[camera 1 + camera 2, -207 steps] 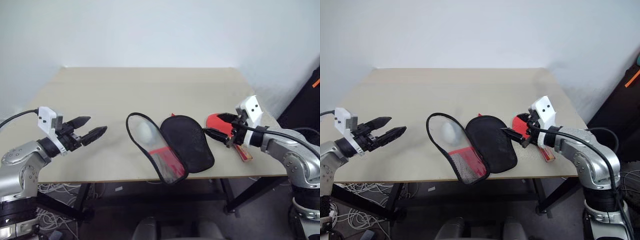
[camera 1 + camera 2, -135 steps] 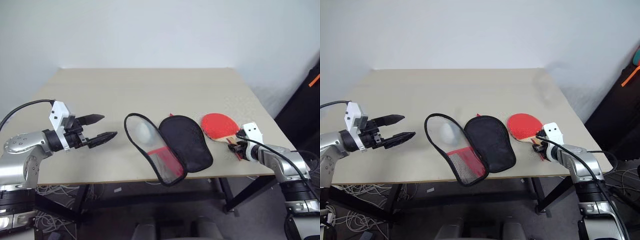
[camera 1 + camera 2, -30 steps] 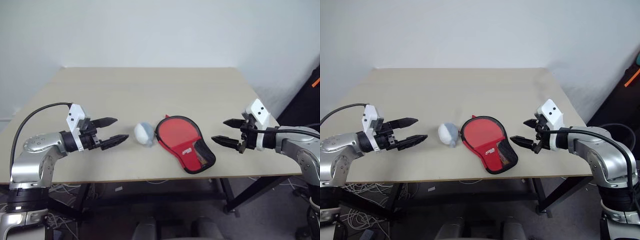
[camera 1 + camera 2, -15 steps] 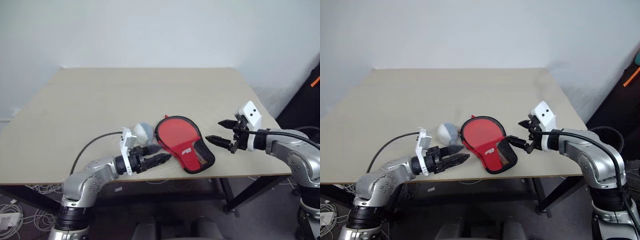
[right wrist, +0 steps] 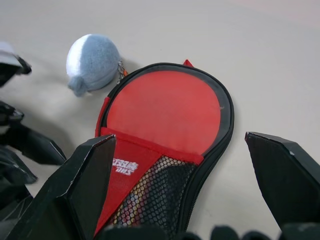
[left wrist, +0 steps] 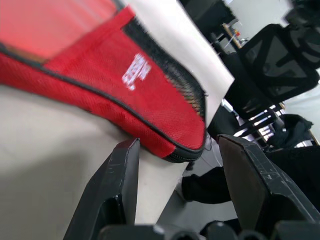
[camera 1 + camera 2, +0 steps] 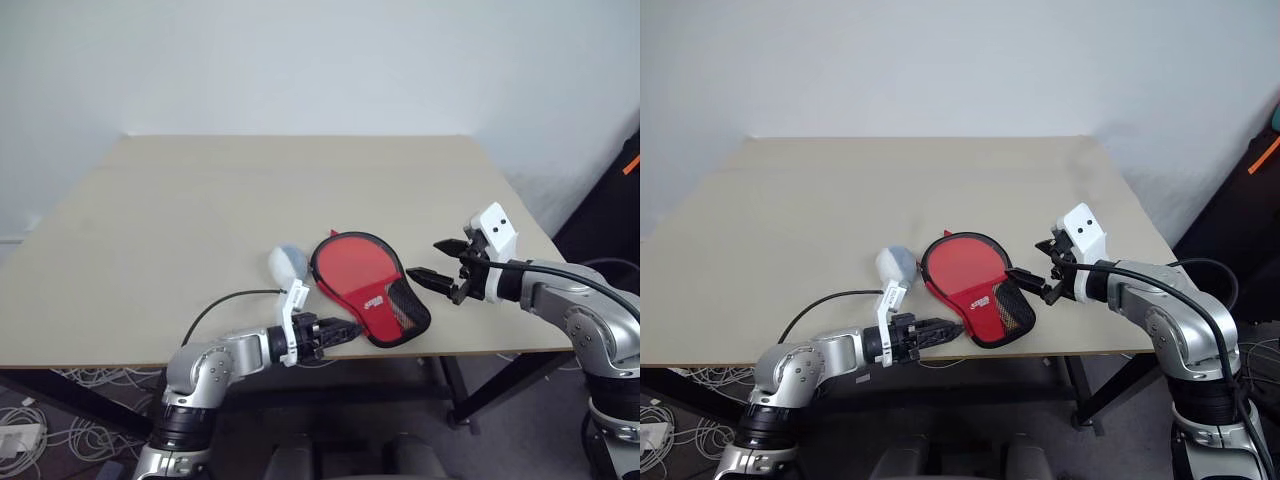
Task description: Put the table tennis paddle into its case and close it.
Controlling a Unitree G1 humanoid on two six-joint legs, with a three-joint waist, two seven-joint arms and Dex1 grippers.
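A pale grey-blue rounded lump [image 7: 287, 266] sits on the beige table [image 7: 200, 200], before a white wall [image 7: 300, 60].

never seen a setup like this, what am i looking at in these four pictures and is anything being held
This is a humanoid robot with two arms, each ending in a gripper of two black fingers. Two pictures come from a camera on its head, looking down over a beige table. The other two come from cameras on its wrists, looking along each gripper's fingers.

On the table lies a red paddle-shaped case with a black mesh pocket, folded closed. Beside it sits a small grey-blue lump on a short clip.

The left gripper is low at the table's near edge, its fingers apart beside the case without gripping it. The right gripper hovers open by the case's other side. Nothing is held.
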